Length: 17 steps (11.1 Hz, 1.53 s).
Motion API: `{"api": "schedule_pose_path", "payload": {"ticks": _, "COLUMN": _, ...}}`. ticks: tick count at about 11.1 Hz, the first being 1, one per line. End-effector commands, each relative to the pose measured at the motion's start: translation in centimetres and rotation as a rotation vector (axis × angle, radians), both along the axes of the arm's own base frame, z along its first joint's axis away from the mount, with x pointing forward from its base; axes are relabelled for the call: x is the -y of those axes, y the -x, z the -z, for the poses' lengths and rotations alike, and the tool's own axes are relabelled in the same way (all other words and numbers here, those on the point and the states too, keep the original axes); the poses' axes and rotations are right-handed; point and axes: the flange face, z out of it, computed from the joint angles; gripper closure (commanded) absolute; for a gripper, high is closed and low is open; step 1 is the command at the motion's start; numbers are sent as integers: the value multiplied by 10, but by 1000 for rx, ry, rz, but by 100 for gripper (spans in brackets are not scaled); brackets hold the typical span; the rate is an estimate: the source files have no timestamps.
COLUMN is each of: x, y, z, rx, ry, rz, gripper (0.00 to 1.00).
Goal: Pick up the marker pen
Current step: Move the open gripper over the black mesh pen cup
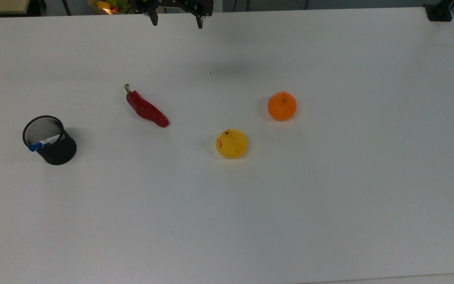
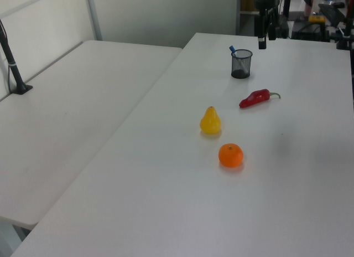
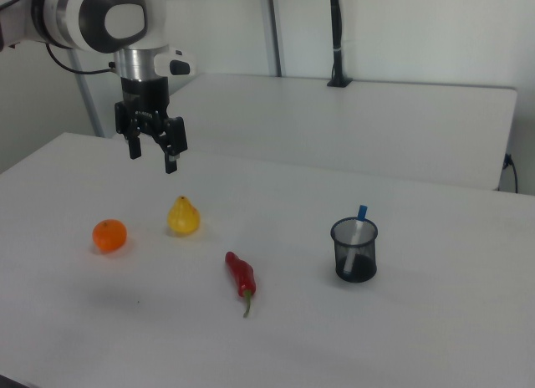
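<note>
White table [image 1: 329,221], approach step: gripper [image 3: 152,152] hangs high, jaws spread and empty, must travel to marker pen [image 1: 44,142] leaning in mesh cup [image 1: 55,152] at top view's left.

Marker pen [image 1: 44,142] barrel mostly hidden inside the mesh cup [image 1: 55,149] (blue cap protruding).

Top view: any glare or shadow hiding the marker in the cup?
Top view: no glare on the marker; blue cap clear above the cup rim, barrel partly behind mesh. Right view: soft gripper shadow falls on bare table, away from the cup.
</note>
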Motion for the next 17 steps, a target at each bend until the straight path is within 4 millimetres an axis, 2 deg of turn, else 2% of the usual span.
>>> {"api": "schedule_pose_path", "payload": {"ticks": 1, "x": 33, "y": -4, "z": -3, "rx": 54, "ry": -1, "rz": 30, "gripper": 0}}
{"api": "schedule_pose_path", "payload": {"ticks": 3, "x": 50, "y": -15, "z": -3, "rx": 125, "ry": 3, "rz": 63, "gripper": 0}}
{"api": "schedule_pose_path", "payload": {"ticks": 5, "x": 78, "y": -29, "z": 2, "rx": 202, "ry": 10, "rz": 114, "gripper": 0}}
{"api": "schedule_pose_path", "payload": {"ticks": 10, "x": 147, "y": -77, "z": 44, "rx": 419, "ry": 52, "rz": 241, "gripper": 0}}
{"api": "schedule_pose_path", "payload": {"ticks": 13, "x": 181, "y": -94, "z": 67, "rx": 522, "ry": 82, "rz": 282, "gripper": 0}}
{"api": "schedule_pose_path", "payload": {"ticks": 17, "x": 218, "y": -103, "z": 95, "rx": 579, "ry": 179, "rz": 267, "gripper": 0}}
